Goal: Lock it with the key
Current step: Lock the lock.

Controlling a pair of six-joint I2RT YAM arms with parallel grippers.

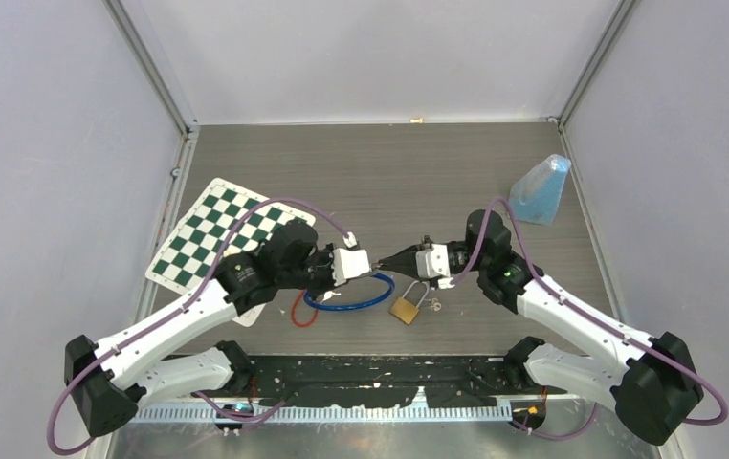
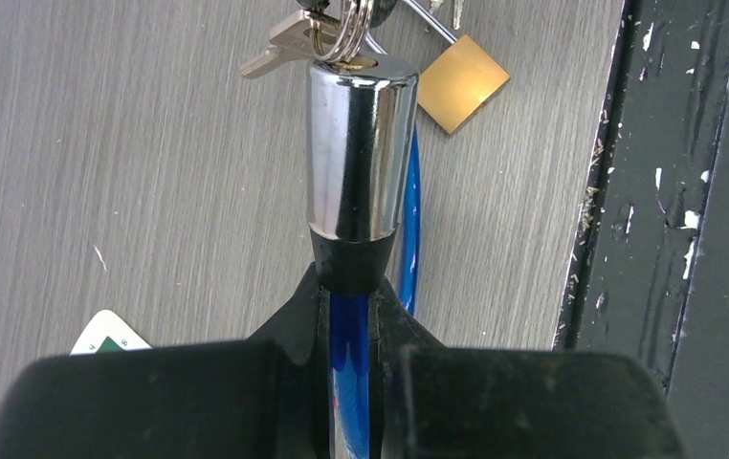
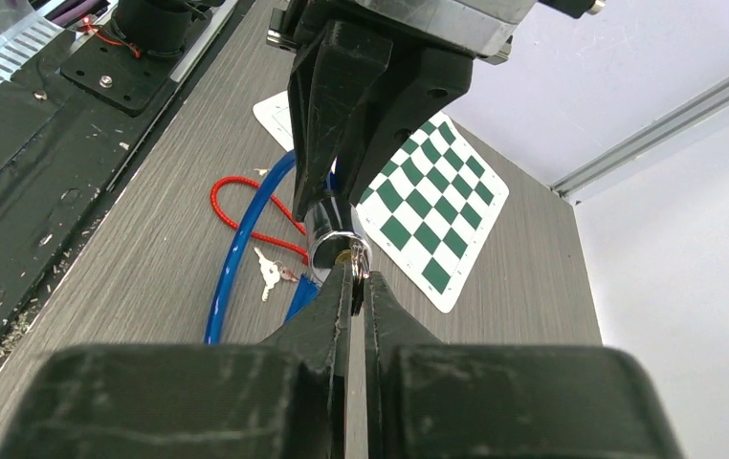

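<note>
Left gripper (image 2: pixel 351 298) clamped on blue cable (image 2: pixel 349 382) just under chrome lock cylinder (image 2: pixel 359 143), mid-workspace, off table (image 2: pixel 131 172). Right gripper (image 3: pixel 356 292) pinched together on key (image 3: pixel 346 256) seated in cylinder face. I'd twist right wrist strictly about cylinder axis, left rigid, no side-load.

Top camera: high behind near edge, looking down over whole tabletop (image 1: pixel 361 172). Left wrist camera: very close, aimed steeply down, near edge on its right. Right wrist camera: low, close, facing far-left corner. All three share blue cable lock (image 2: pixel 359 143) at mid-table.
</note>
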